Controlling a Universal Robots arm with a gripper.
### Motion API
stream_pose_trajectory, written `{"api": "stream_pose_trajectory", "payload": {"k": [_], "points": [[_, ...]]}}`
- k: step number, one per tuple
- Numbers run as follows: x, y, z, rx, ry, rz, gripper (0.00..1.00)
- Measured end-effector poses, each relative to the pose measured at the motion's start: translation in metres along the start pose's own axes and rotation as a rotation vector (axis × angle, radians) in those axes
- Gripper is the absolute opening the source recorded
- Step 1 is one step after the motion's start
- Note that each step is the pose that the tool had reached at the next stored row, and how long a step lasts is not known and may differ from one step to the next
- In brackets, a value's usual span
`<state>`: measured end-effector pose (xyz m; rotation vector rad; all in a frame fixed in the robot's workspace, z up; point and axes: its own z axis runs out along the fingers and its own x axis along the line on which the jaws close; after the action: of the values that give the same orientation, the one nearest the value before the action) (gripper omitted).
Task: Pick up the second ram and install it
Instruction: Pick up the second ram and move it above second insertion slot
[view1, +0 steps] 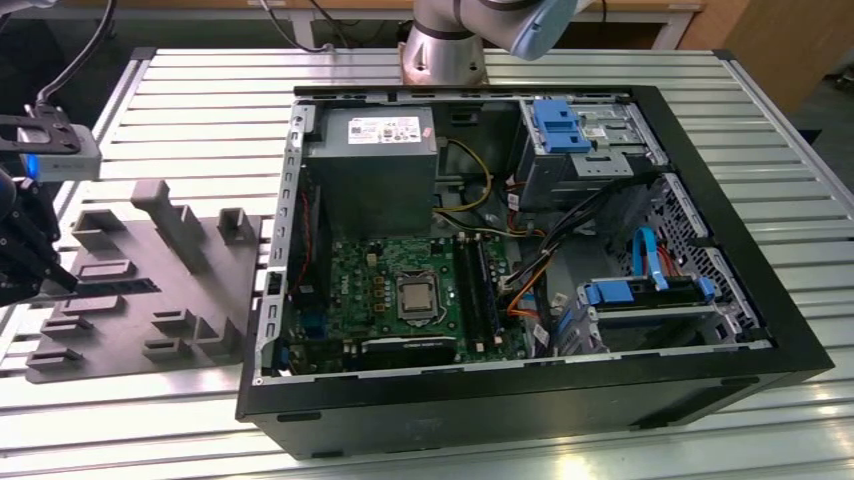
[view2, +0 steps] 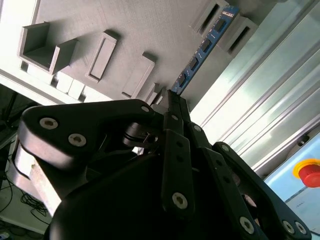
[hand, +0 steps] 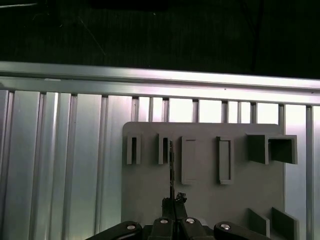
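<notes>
The ribbed aluminium table (view1: 200, 90) carries an open black computer case (view1: 534, 400) lying on its side. A flat grey plastic tray (view1: 127, 250) with raised blocks sits beside the case, toward the exterior view's left. The black multi-link gripper (view2: 173, 100) hangs over this tray. Its fingers are closed on the near end of the second ram (view2: 202, 50), a thin blue-edged memory stick with black chips. The stick's far end lies between two slotted tray blocks (view2: 240, 31). Whether it is lifted clear cannot be told.
</notes>
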<state>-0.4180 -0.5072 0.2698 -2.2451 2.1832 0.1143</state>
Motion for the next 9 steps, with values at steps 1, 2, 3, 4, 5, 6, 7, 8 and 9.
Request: {"api": "stream_pose_trajectory", "payload": {"k": [1,2,3,4,5,6,7,8,9], "points": [[0.0,0.0,-0.0003,0.0,0.0,0.0,0.12],[0.0,0.0,-0.0006,0.0,-0.0001,0.0,0.12],[-0.0001,0.0001,-0.001,0.0,-0.0001,0.0,0.12],[-0.0001,0.0001,-0.0014,0.0,-0.0003,0.0,0.12],[-0.0001,0.0001,-0.0019,-0.0001,-0.0005,0.0,0.12],[-0.0002,0.0001,-0.0024,0.0,-0.0008,0.0,0.12],[-0.0002,0.0001,-0.0028,0.0,-0.001,0.0,0.12],[-0.0002,0.0001,-0.0033,0.0,-0.001,0.0,0.12],[-0.0002,0.0002,-0.0037,0.0,-0.0012,0.0,0.12]]}}
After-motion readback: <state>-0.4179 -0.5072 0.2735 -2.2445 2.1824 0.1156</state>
